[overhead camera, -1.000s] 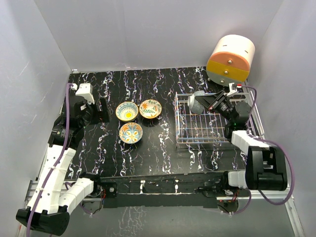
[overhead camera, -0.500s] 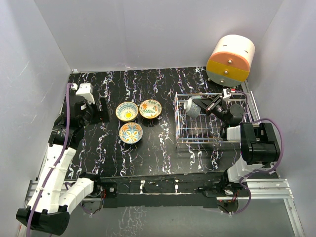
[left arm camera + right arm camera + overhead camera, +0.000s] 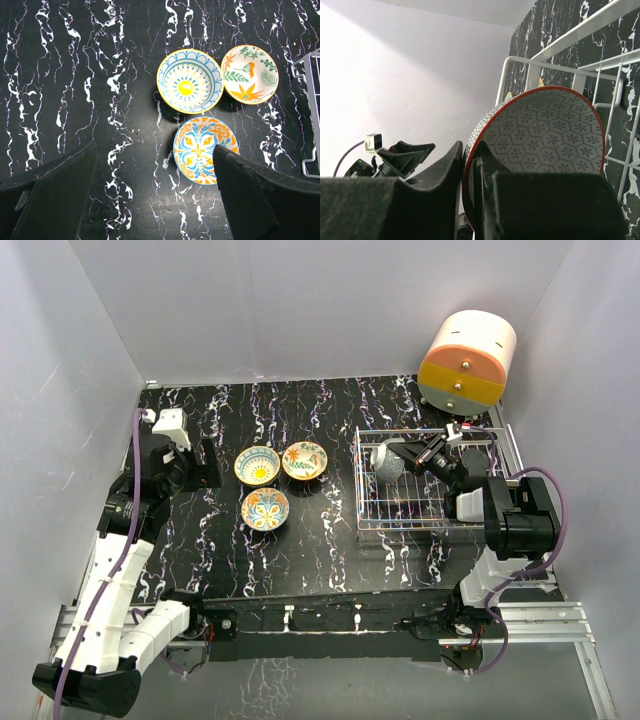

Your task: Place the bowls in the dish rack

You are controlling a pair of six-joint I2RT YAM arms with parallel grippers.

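Observation:
Three painted bowls sit on the black marbled table: a blue and yellow one (image 3: 257,465) (image 3: 189,81), a leaf-patterned one (image 3: 304,460) (image 3: 249,74) and an orange and blue one (image 3: 265,508) (image 3: 205,149). The silver wire dish rack (image 3: 400,512) stands to the right. My right gripper (image 3: 412,453) (image 3: 470,165) is shut on the rim of the grey patterned bowl (image 3: 387,460) (image 3: 545,135) and holds it on edge inside the rack's far left part. My left gripper (image 3: 205,464) (image 3: 152,195) is open and empty, above the table left of the painted bowls.
A round cream, orange and yellow drawer unit (image 3: 466,361) stands at the back right behind the rack. White walls close the table on three sides. The rack's corner (image 3: 310,115) shows at the right edge of the left wrist view.
My right gripper has carried the grey bowl leftward and down into the rack's far left part, and the right arm has folded in. The left arm has not moved.

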